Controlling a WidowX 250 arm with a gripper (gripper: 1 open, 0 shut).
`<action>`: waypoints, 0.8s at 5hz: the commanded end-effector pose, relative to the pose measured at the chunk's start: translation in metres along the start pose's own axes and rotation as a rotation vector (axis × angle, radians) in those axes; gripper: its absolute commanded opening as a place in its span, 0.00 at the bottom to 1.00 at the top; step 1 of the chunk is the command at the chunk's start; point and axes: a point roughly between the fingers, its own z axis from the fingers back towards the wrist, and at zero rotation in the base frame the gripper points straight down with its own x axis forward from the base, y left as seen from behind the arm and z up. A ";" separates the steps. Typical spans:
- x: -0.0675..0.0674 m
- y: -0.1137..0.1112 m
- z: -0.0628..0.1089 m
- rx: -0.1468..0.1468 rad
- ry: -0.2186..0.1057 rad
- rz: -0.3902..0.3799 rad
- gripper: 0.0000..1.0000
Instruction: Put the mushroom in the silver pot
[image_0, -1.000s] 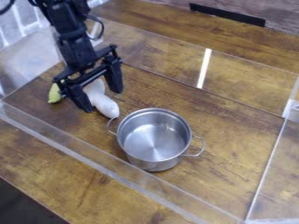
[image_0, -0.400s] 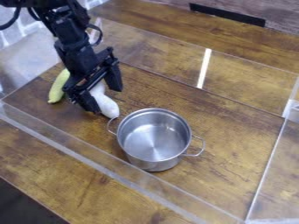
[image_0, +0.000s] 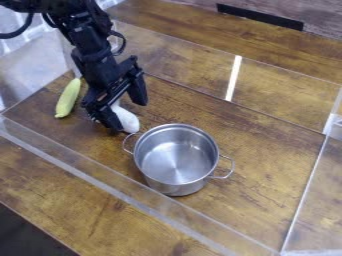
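The mushroom (image_0: 124, 121) lies on the wooden table just left of the silver pot (image_0: 177, 157); only its white stem end shows, with the cap hidden under the arm. My black gripper (image_0: 116, 103) hangs right over it, open, one finger on each side of the mushroom. I cannot tell whether the fingers touch it. The silver pot stands upright and empty, one loop handle toward the mushroom and one on the right.
A slim yellow-green vegetable (image_0: 67, 96) lies to the left of the gripper. Low clear plastic walls (image_0: 80, 160) fence the work area along the front and right sides. A glossy strip (image_0: 234, 78) reflects light behind the pot.
The gripper has shifted right and down toward the mushroom, uncovering the yellow-green vegetable. The pot has stayed where it was, but the mushroom has shifted slightly to the right.
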 end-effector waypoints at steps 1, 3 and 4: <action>-0.009 -0.015 0.020 -0.047 -0.052 0.018 1.00; -0.001 -0.014 0.023 -0.041 -0.046 -0.021 0.00; -0.009 -0.022 0.047 -0.046 -0.019 -0.063 0.00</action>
